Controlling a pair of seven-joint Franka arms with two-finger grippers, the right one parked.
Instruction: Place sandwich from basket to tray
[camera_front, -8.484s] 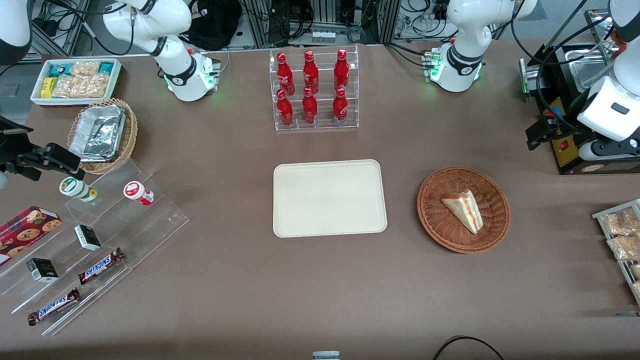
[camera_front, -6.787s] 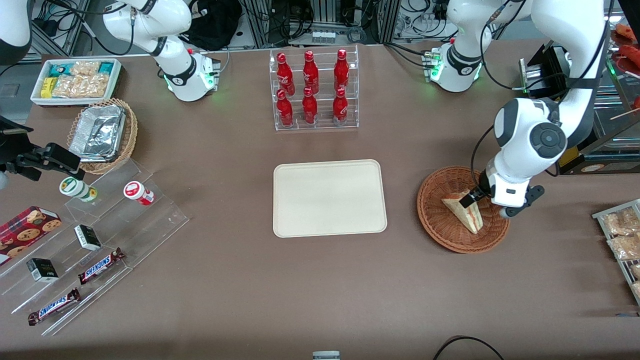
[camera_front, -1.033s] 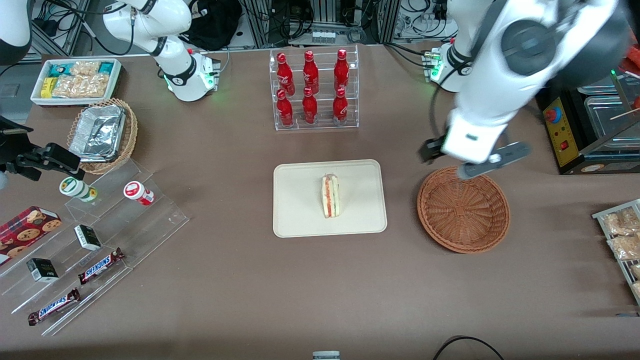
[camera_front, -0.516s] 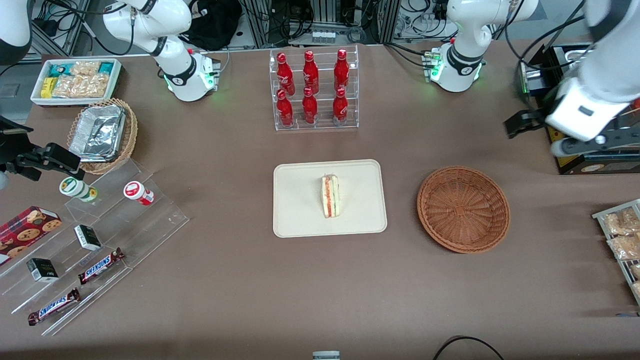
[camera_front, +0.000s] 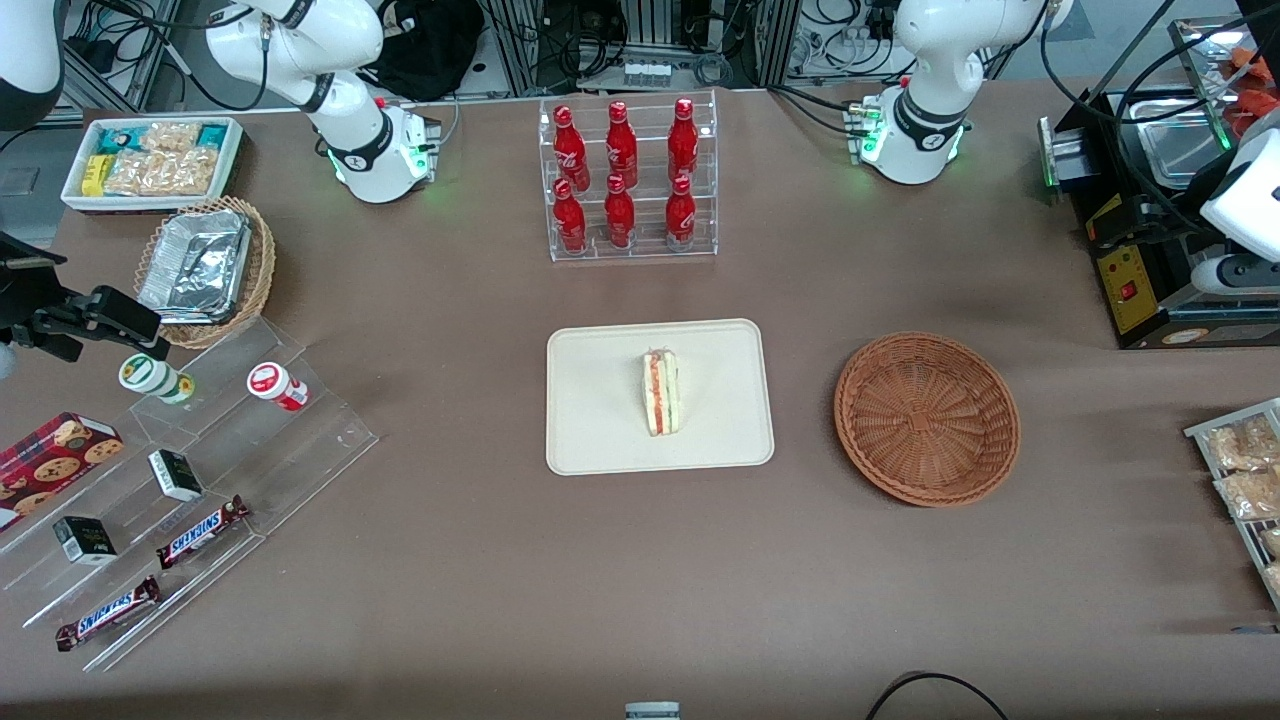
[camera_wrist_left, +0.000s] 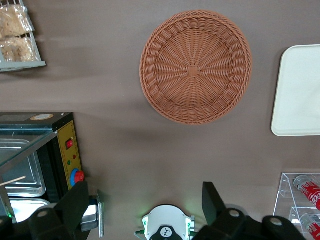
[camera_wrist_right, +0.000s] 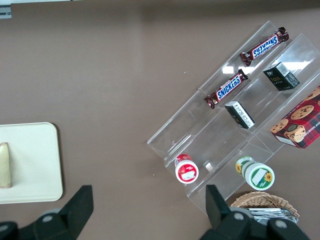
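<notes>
Gripper hangs high over bare table near the black appliance at working arm's end, fingers spread wide, holding nothing. Sandwich stands on edge near middle of tray, red and green filling facing up, long axis running toward and away from front cam. Which end is narrow: can't tell. Basket sits beside tray w/ nothing in it.

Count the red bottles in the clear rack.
6: three on the upper tier and three on the lower tier of the clear rack, farther from the front camera than the tray.
</notes>
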